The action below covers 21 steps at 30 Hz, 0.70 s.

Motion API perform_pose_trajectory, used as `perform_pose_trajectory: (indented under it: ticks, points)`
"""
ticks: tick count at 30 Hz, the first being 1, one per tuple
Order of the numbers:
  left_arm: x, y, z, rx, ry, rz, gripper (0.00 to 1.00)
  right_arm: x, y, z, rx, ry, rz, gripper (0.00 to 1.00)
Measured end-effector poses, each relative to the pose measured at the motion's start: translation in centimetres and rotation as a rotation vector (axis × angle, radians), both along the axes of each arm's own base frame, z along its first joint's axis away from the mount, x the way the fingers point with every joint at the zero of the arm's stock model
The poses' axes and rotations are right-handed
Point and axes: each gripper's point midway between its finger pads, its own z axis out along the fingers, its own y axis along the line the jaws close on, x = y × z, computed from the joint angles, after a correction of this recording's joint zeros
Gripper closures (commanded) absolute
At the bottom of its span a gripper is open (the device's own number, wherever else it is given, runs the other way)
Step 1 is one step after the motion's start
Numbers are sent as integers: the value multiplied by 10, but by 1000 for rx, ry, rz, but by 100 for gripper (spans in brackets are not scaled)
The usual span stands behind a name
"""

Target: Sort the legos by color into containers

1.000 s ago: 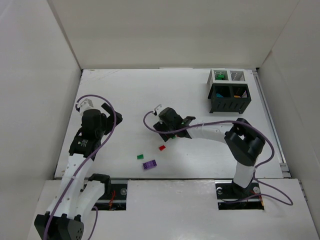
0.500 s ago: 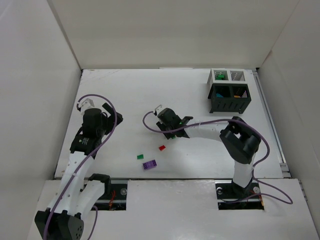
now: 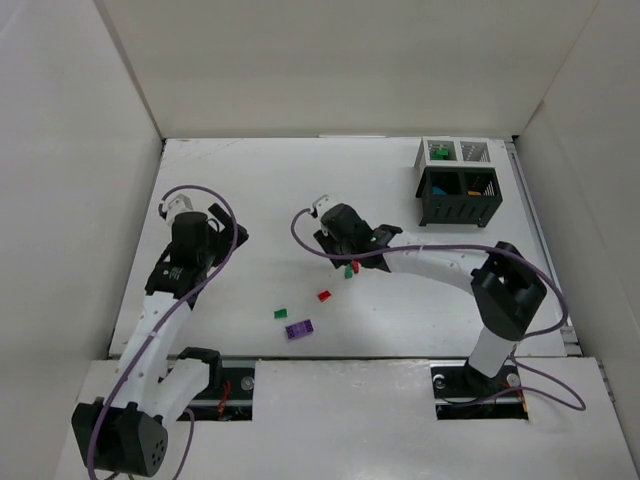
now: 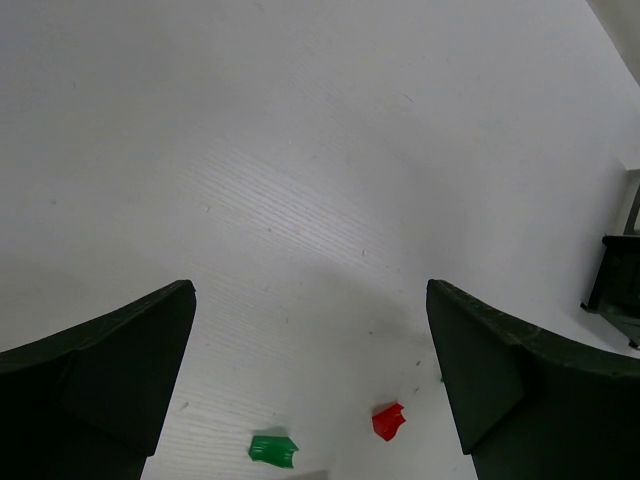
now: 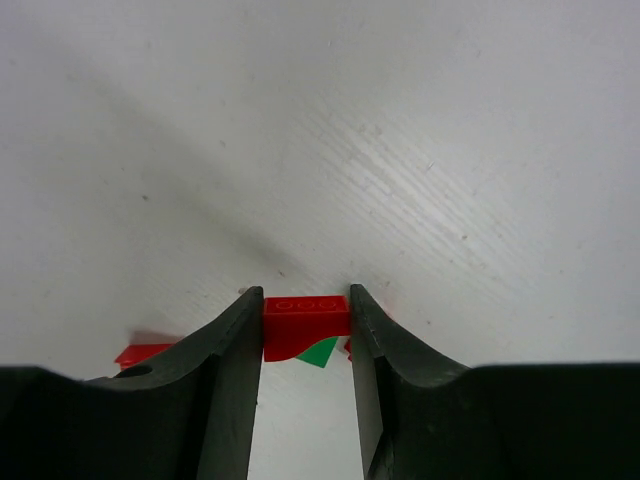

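Seen from above, the right gripper [image 3: 349,259] sits mid-table, clenched on a tiny red plastic brick [image 3: 347,270]. Loose on the white table [image 3: 250,180], nearer the bases, lie 1 small red brick [image 3: 324,296], 1 green brick [image 3: 280,313] and 1 purple brick [image 3: 298,328]. The joined slatted bins [image 3: 457,182], 2 white and 2 black, stand well apart at the far right. The left gripper [image 3: 218,232] hovers at the left.

In the left wrist view its jaws are spread wide and hold nothing.

In the right wrist view both fingers [image 5: 232,345] press the held brick's ends. A green sliver [image 5: 320,351] peeks from beneath; whether it is attached I cannot tell. Judging from this, a good carry means a steady squeeze, a straight lift and checking that no green rides along before releasing over a bin. No writing is legible.
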Motion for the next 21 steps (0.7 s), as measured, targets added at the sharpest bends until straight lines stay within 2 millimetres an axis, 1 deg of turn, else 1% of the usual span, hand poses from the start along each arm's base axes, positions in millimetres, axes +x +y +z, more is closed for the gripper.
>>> perform_pose_trajectory:
  ticks: [2,4,6,9,12,14,16,21]
  points:
    - [4,-1,-6,6,18,-2,0,8,4,23,43,-32,-3,77]
    - [8,-1,-10,13,34,-6,0,18,3,41,86,-52,-9,78]
    - [15,-1,-8,23,39,-11,0,33,-7,54,118,-64,-37,78]
    - [33,-3,3,40,14,-21,0,57,-34,66,141,-80,-109,78]
    - [58,-5,22,59,-40,-34,0,81,-65,73,150,-94,-186,78]
    - [78,-8,29,69,-57,-44,0,95,-88,76,155,-95,-238,78]
    - [99,-12,34,75,-76,-61,0,106,-112,79,156,-93,-290,78]
    - [145,-22,35,91,-88,-101,0,133,-178,92,168,-113,-435,78]
